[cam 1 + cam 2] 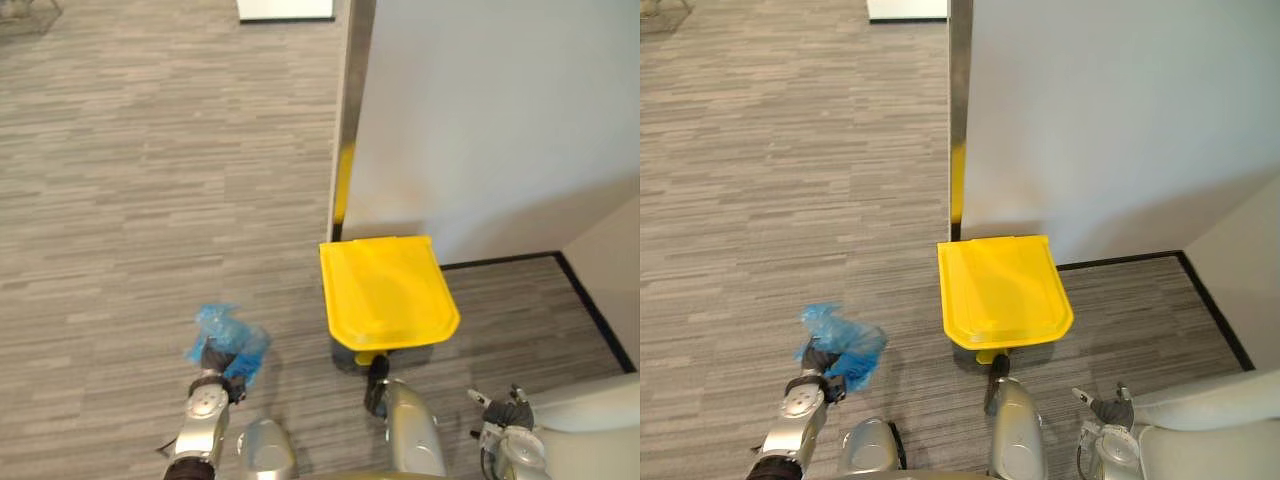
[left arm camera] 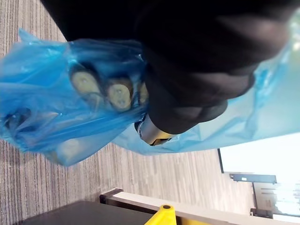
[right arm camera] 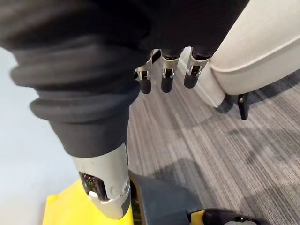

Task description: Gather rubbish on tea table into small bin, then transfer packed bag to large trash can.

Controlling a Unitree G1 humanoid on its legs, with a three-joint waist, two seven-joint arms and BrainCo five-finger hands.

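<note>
My left hand (image 1: 220, 360) is low at the left, its fingers (image 2: 119, 93) curled into the bunched top of a crumpled blue plastic bag (image 1: 228, 338), which hangs just above the carpet. To its right stands the large trash can with a shut yellow lid (image 1: 388, 290), set against the wall corner. The bag is a short way to the left of the can, apart from it. My right hand (image 1: 505, 410) hangs at the lower right with its fingers (image 3: 164, 79) relaxed and holding nothing.
A pale wall panel (image 1: 480, 110) with a metal edge post (image 1: 350, 110) rises behind the can. A beige seat (image 1: 600, 420) sits at the lower right by my right hand. Grey striped carpet (image 1: 150, 180) spreads wide to the left.
</note>
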